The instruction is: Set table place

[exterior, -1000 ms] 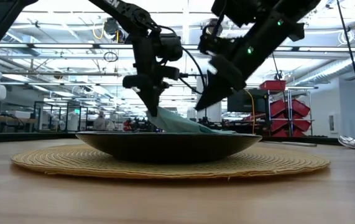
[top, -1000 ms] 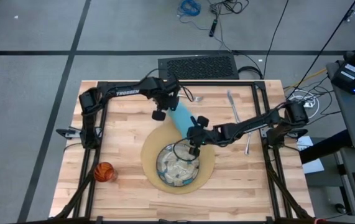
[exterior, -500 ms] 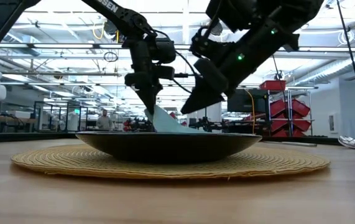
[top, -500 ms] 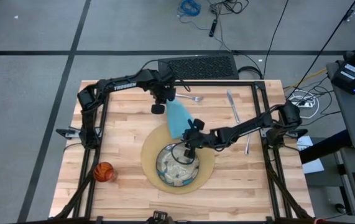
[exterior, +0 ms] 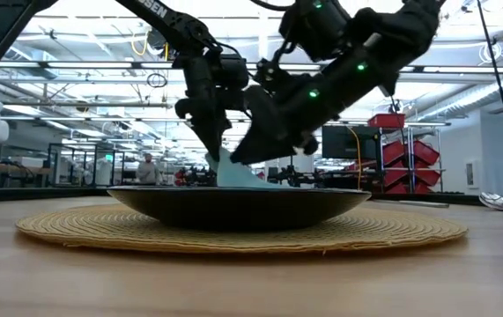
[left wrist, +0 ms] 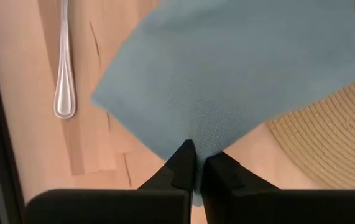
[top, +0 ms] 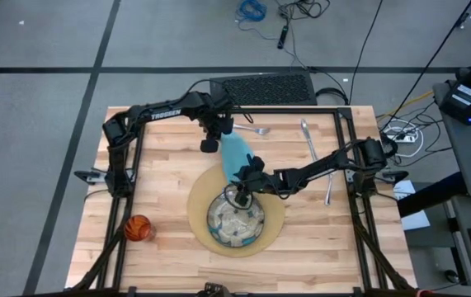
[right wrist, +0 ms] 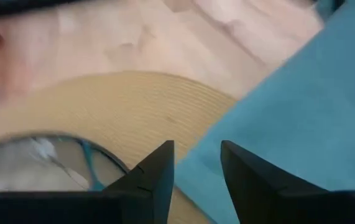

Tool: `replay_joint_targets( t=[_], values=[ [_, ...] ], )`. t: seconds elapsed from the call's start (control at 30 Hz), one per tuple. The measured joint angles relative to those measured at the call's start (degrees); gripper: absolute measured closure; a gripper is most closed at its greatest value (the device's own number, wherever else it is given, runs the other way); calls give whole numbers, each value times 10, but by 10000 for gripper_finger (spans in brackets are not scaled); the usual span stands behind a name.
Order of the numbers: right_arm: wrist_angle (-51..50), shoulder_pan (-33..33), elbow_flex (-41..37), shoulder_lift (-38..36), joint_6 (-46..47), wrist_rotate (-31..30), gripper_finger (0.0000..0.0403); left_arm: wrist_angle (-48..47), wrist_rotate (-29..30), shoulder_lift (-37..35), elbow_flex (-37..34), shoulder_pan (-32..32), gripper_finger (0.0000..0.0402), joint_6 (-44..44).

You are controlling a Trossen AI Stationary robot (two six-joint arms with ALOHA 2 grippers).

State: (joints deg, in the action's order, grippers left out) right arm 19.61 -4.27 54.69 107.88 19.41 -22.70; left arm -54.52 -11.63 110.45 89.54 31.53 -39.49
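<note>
Left gripper: the left gripper (left wrist: 194,163) is pinched tight on a corner of the napkin (left wrist: 227,81); in the high view it sits (top: 222,132) near the far side of the table, just beyond the mat's far edge
Right gripper: the right gripper (right wrist: 196,163) has its fingers parted with nothing between them; it hangs above the near edge of the napkin where cloth meets mat; from above it shows (top: 243,183) at the far rim of the plate
Napkin: light-blue cloth (top: 237,155); one end lifted in the left gripper, the other end lying over the far edge of the mat, beside the plate; in the low view it rises as a pale wedge (exterior: 233,173) behind the plate
Plate: greenish patterned plate (top: 233,219) lying on the mat; seen from table level as a dark shallow bowl (exterior: 238,205)
Mat: round tan mat (top: 276,216), woven, under the plate
Cup: small orange cup (top: 137,228) near the table's left front, well apart from the mat
Cutlery: fork (top: 256,129) beside the left gripper; spoon (top: 308,139) and knife (top: 329,188) toward the right side
Table: light wooden planks (top: 165,177) in a black frame
</note>
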Motion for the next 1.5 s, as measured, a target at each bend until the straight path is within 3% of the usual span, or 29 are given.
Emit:
replay_joint_targets(
  t=[0.13,0.3,0.43,0.57,0.8,1.07,1.13,1.27,1.5],
  values=[
    [-10,14,34,21,65,63,243,-3,-10,0,0,0,401,0],
    [-44,6,89,67,85,61,180,-4,-23,0,0,0,401,-2],
    [-125,-3,145,114,81,-1,151,-11,-26,0,0,0,401,-3],
    [-204,-13,208,148,62,-81,151,-33,-32,0,0,0,401,-13],
    [-314,-22,261,165,69,-153,186,-68,-33,0,1,0,401,-13],
    [-350,-20,262,176,118,-153,245,-86,-33,-1,17,-5,401,-14],
    [-363,-21,261,177,121,-152,279,-94,-34,-1,27,-4,401,-14],
    [-367,-20,261,172,91,-152,383,-101,-34,-1,49,-5,401,-13],
    [-413,-21,281,125,65,-150,401,-113,-34,-1,55,-4,401,-13]
  ],
)
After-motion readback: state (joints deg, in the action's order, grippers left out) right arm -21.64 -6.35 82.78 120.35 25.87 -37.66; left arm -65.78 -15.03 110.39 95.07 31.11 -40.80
